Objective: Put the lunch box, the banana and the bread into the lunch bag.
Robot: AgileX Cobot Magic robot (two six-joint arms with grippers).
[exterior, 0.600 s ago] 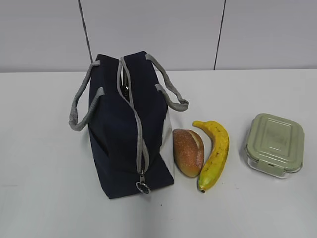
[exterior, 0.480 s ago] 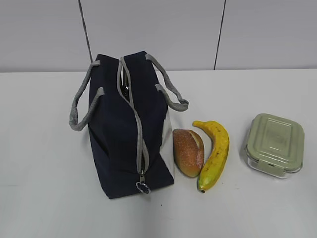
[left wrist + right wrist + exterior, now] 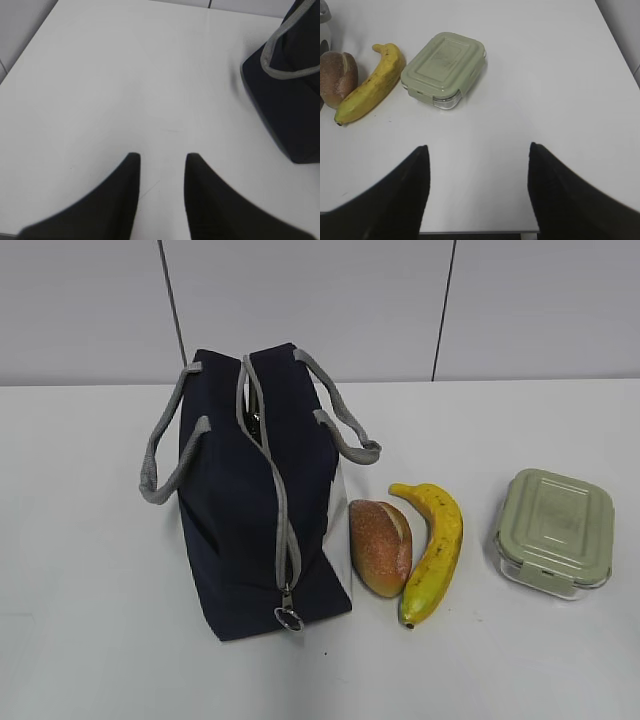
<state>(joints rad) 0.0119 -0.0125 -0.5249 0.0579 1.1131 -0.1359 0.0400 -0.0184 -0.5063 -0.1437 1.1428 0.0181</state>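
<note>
The navy lunch bag [image 3: 255, 500] stands at left centre with grey handles; its zipper is open for most of its length, and a ring pull [image 3: 288, 617] hangs at the near end. Right of it lie the brown bread [image 3: 380, 546] and the yellow banana [image 3: 432, 548], touching side by side. Further right sits the lunch box [image 3: 555, 530] with its sage-green lid. In the right wrist view the lunch box [image 3: 444, 68], banana [image 3: 370, 84] and bread [image 3: 338, 77] lie ahead of my open, empty right gripper [image 3: 477, 147]. My left gripper [image 3: 162, 157] is open over bare table, left of the bag [image 3: 290, 95].
The white table [image 3: 90, 620] runs back to a grey panelled wall [image 3: 330, 300]. Its near edge shows below my right gripper in the right wrist view. Neither arm appears in the exterior view.
</note>
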